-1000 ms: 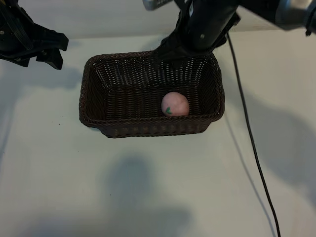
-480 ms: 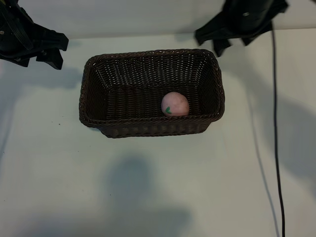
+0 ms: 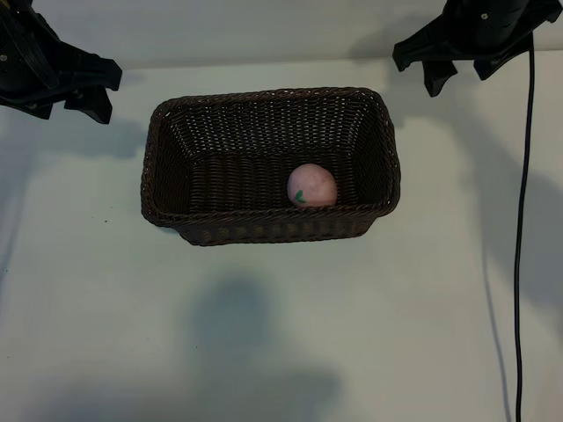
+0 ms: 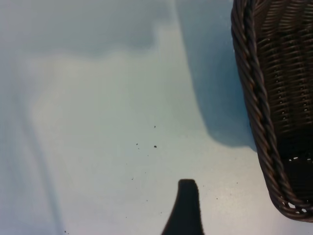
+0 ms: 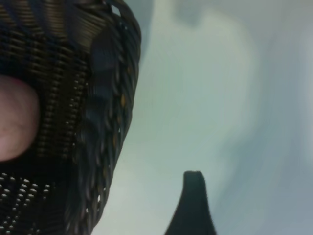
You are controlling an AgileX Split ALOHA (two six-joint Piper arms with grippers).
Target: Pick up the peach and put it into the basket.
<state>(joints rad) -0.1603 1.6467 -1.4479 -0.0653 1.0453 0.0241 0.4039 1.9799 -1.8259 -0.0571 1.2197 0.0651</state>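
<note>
One bench [image 3: 264, 334] carries the basket [image 3: 167, 176] at centre; the peach [image 3: 311, 185] lies inside, at its 4 o'clock. Left gripper [image 3: 92, 88] at 10 o'clock, right gripper [image 3: 457, 70] at 2 o'clock: fingers wide, empty.

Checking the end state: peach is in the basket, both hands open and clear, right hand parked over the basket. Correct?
Not quite. The right hand is not over the basket; in the exterior view it sits off the basket's far right corner, above the table. The rest holds: the peach lies inside the basket, and both hands are open and empty, with the left hand off the far left corner.
</note>
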